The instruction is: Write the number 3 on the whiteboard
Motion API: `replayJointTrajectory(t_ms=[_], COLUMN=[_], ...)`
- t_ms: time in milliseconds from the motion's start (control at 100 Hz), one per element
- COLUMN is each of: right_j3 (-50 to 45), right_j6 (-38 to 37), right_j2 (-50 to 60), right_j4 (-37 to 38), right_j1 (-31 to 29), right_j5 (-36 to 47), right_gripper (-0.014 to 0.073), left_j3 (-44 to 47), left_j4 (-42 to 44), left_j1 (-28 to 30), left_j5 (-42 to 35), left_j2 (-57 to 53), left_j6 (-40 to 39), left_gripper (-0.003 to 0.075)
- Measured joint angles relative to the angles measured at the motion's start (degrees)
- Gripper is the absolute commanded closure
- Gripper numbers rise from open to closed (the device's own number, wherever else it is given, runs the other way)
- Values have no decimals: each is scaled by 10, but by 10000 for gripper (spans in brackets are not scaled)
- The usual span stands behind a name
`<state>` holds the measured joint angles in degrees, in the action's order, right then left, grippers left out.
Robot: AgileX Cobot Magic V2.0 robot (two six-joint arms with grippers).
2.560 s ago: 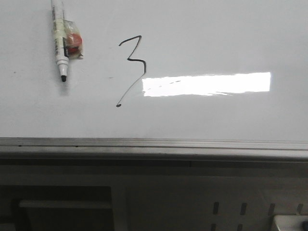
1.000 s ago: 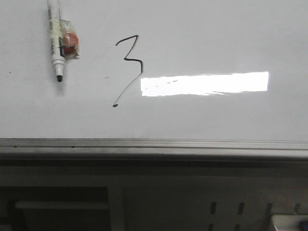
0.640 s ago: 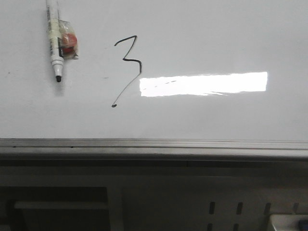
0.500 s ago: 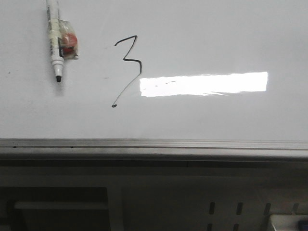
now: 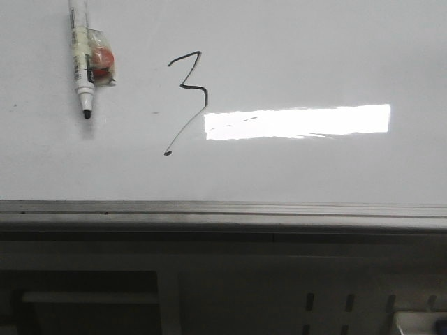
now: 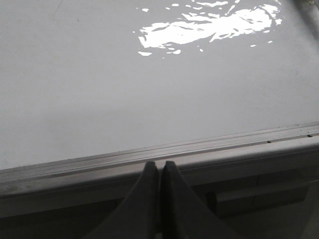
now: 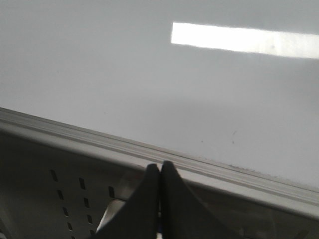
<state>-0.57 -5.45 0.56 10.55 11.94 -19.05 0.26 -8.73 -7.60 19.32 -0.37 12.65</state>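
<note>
- One whiteboard [image 5: 293, 167], glossy white with a grey metal rim along its near edge, carrying one bright rectangular light reflection [image 5: 297, 121].
- One number 3 [image 5: 187, 98] drawn in thin black line on the board's left half: zigzag top, long slanted tail ending in a dot, just left of the reflection.
- One marker [image 5: 82, 59] lying on the board well left of the digit, uncapped black tip toward the rim, with one small red-and-clear piece [image 5: 103, 63] taped beside its barrel.
- Two pincers: left pincer [image 6: 159, 172] clenched, fingers pressed together, holding nothing, just outside the rim; right pincer [image 7: 159, 174] likewise clenched and empty-handed.
</note>
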Motion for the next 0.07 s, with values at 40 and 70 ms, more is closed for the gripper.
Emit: replayJointTrajectory(t_ms=[40, 70], right_j3=[0, 0], right_j6=[0, 0], right_j2=[0, 0], right_j4=[0, 0], right_j1=[0, 0], right_j5=[0, 0], right_gripper=[638, 638], left_j3=[0, 0], left_j4=[0, 0], left_j1=[0, 0], left_j5=[0, 0], left_j2=[0, 0], left_j6=[0, 0], left_gripper=[741, 741])
